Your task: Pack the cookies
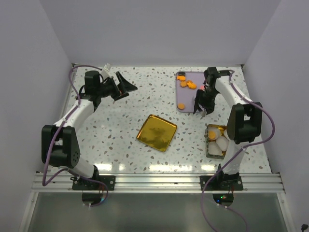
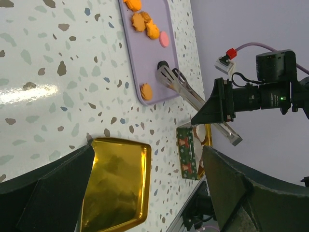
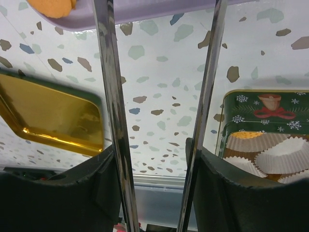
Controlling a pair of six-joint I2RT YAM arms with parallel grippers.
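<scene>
Several orange cookies (image 1: 184, 83), a pink one (image 1: 201, 87) and a lone orange one (image 1: 181, 106) lie on a lavender tray (image 1: 189, 99). The left wrist view shows the same cookies (image 2: 152, 31), plus a black one (image 2: 162, 64) right at the tips of metal tongs (image 2: 186, 92). My right gripper (image 1: 203, 102) hangs over the tray's right part, closing on the tongs (image 3: 112, 96). The tong arms stand apart, their tips out of the right wrist view. Two orange cookies show there. My left gripper (image 1: 123, 87) is open and holds nothing at the back left.
A square gold lid (image 1: 156, 132) lies mid-table. A green Christmas tin (image 1: 216, 140) with white paper cups (image 3: 280, 152) stands near the right arm's base. White walls enclose the table on three sides. A metal rail runs along the near edge.
</scene>
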